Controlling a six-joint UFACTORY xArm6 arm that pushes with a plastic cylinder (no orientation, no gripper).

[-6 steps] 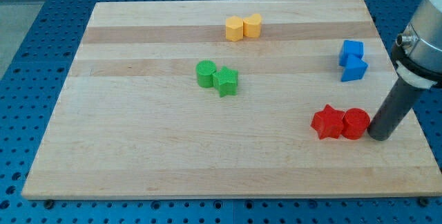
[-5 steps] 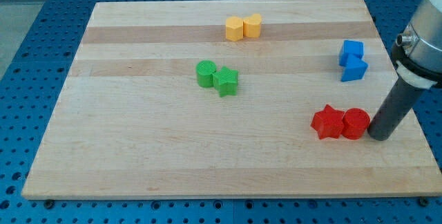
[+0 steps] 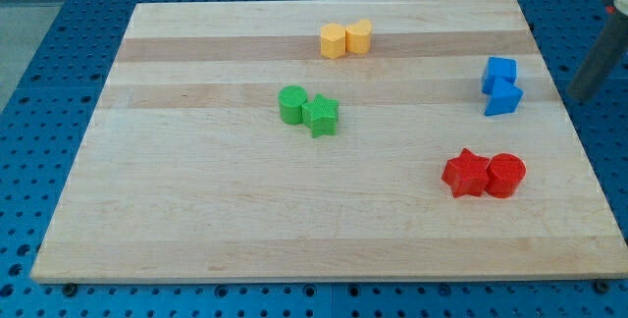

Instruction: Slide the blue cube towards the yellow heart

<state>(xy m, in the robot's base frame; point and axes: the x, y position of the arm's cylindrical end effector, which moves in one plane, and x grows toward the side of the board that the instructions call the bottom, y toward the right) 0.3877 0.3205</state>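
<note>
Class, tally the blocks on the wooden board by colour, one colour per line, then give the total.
Yellow: 2, a hexagon-like block and a heart
Green: 2, a cylinder and a star
Blue: 2, one above another
Red: 2, a star and a cylinder
Total: 8

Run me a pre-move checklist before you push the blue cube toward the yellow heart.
1. Blue cube located, at the view's right, touching a second blue block just below it: ok.
2. Yellow heart located near the view's top, touching a yellow block on its left: ok.
3. Path from cube to heart free of other blocks; green pair and red pair lie lower: ok.
4. My tip on the far side of the cube from the heart: ok, it sits right of both blue blocks.
5. My tip touching the cube: not ok, there is a gap.
6. Second blue block staying put when I push: cannot tell.
</note>
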